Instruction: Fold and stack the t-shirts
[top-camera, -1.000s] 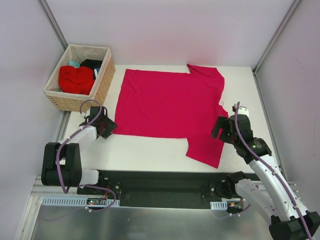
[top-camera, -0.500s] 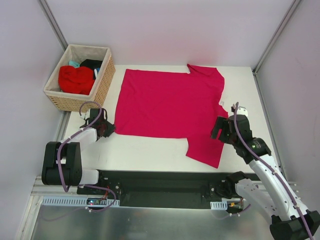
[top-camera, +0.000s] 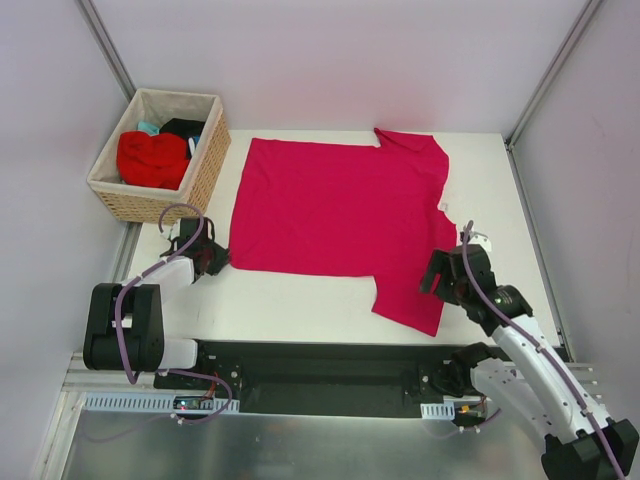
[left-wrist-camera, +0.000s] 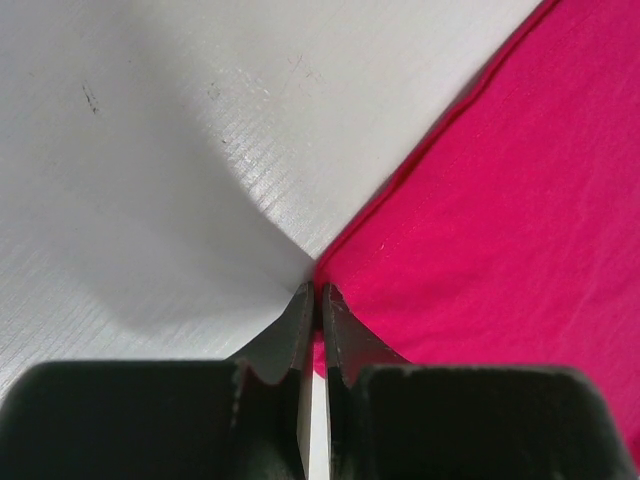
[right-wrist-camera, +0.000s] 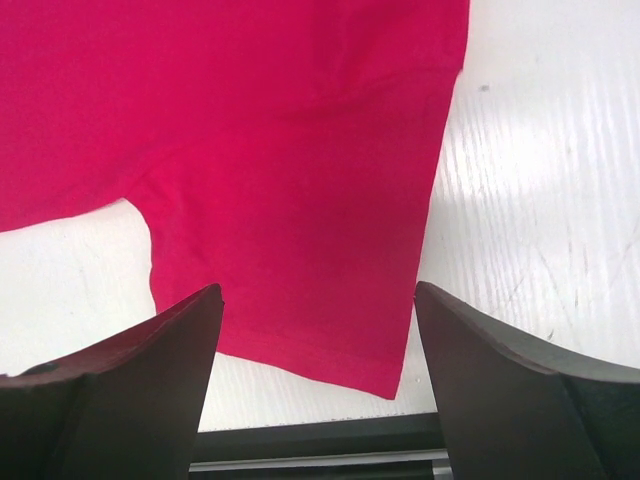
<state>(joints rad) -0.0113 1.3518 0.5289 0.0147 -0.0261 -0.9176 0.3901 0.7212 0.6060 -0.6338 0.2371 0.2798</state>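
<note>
Nothing folded yet — large crimson-pink cloth t-shirt (top-camera: 340, 210) lies flat; left gripper (left-wrist-camera: 313, 300) pinched shut, probably on its corner, right gripper (right-wrist-camera: 318, 292) wide — other tees (top-camera: 152, 158) in woven wicker basket (top-camera: 207, 165).

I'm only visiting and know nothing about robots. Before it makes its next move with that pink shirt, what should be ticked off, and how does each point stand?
1. The crimson-pink t-shirt lies spread flat on the table: ok.
2. The left gripper is shut at the shirt's near hem corner: ok.
3. Cloth is really caught between its jaws: cannot tell.
4. The right gripper grips the near sleeve: not ok, its jaws stand open over it.
5. The wicker basket sits apart from the spread shirt: ok.
</note>
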